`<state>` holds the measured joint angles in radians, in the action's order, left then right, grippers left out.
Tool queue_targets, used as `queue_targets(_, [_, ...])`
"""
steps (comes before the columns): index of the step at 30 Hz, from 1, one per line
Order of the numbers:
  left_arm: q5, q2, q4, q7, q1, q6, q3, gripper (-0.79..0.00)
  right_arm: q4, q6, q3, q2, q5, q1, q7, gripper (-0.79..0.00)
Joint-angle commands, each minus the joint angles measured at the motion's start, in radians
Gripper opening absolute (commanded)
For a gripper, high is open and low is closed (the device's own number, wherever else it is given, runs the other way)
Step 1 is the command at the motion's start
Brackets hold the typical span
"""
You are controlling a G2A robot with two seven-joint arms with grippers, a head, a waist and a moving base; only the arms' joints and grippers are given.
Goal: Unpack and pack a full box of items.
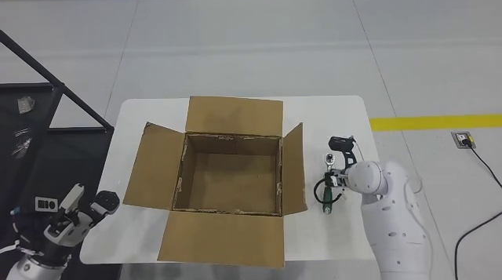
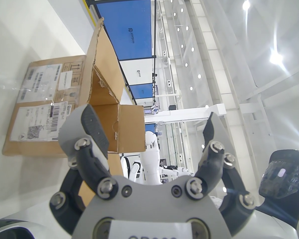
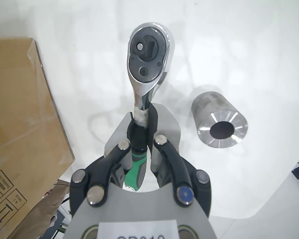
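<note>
Brown box (image 1: pixel 235 114); chrome, green-handled ratchet (image 3: pixel 149 58); white table (image 1: pixel 333 115).

You see the cardboard box (image 1: pixel 235 115) mid-surface (image 1: pixel 329 115), its four flaps splayed outward. To its right, the green-handled ratchet wrench (image 3: pixel 148 58) sits clamped in the right end effector (image 3: pixel 142 118), chrome head forward, with a bored steel cylinder (image 3: pixel 218 121) near the head.

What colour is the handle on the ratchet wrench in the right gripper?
The ratchet wrench handle is green and grey, clearest in right wrist view.
</note>
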<state>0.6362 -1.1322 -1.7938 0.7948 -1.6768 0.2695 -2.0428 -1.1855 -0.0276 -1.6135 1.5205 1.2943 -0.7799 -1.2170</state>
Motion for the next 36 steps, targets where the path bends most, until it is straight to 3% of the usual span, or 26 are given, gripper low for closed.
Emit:
queue_targets(1, [0.002, 0.0, 0.002, -0.001, -0.002, 0.001, -0.003, 0.0, 0.033, -0.005, -0.002, -0.004, -0.01, 0.011, 0.011, -0.785])
queue_targets(26, [0.003, 0.003, 0.003, 0.0, -0.005, -0.003, -0.016, 0.0, 0.083, 0.025, 0.087, -0.027, -0.009, 0.025, 0.028, -0.776])
queue_targets(32, [0.012, 0.003, 0.005, 0.0, -0.01, 0.0, -0.024, 0.0, 0.081, 0.051, 0.097, -0.031, -0.014, 0.024, 0.038, -0.545])
queue_targets(36, [0.014, 0.003, 0.002, -0.001, -0.013, 0.004, -0.029, 0.0, 0.054, 0.075, 0.104, -0.035, -0.01, 0.02, 0.042, -0.449])
